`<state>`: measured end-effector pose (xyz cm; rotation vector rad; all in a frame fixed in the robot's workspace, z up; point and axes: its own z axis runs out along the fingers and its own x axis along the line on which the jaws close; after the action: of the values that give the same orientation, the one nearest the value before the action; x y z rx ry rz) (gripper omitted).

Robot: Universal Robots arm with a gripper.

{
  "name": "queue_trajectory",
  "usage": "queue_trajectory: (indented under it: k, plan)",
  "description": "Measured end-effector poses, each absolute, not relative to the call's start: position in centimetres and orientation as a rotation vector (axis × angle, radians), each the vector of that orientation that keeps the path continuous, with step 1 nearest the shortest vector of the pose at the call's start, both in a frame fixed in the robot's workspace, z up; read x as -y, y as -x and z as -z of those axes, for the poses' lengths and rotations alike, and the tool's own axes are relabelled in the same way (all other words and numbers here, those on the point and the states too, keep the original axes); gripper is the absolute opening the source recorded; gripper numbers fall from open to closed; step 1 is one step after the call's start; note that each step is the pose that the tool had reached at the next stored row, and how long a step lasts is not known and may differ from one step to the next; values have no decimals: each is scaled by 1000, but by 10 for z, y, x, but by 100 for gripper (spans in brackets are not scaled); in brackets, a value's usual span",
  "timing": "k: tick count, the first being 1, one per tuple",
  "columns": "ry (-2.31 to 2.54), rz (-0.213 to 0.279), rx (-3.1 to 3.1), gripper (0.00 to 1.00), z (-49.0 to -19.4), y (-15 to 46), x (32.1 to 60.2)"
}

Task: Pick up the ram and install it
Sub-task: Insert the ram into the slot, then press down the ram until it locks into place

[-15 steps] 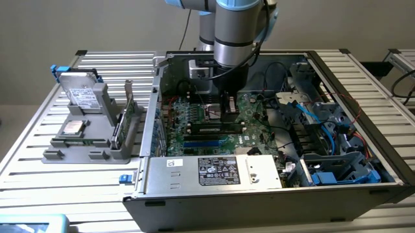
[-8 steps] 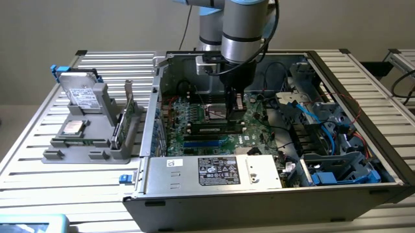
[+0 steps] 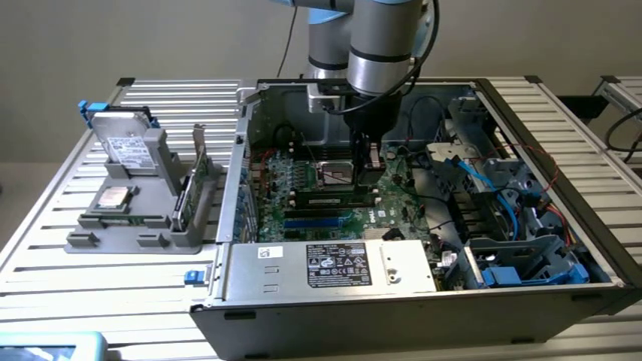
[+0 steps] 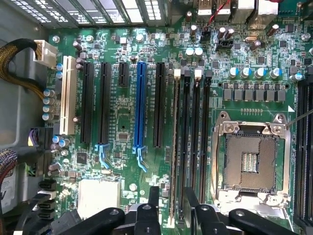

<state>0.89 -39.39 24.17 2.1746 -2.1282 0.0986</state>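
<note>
Ram stick, long thin green circuit board, is sitting edge-up among black plastic mobo slots; black gripper is hovering over one end, jaws apart

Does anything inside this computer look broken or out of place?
Nothing looks broken or spilled. The one oddity is the square metal socket on the green board, which sits bare with no chip in it.

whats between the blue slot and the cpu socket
In the wrist view, going from the blue slot to the cpu socket: one long black slot, then four ram slots, with the ram in the first.
</note>
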Motion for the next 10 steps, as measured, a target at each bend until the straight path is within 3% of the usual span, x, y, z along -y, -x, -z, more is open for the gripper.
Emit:
queue_trajectory:
  k: [7, 9, 10]
  plan:
    - [-2173, -94, 2126, 31, -242, -9, 394]
    - [-2173, -93, 2126, 18, -242, -9, 394]
    - [-2172, -93, 2125, 18, -242, -9, 394]
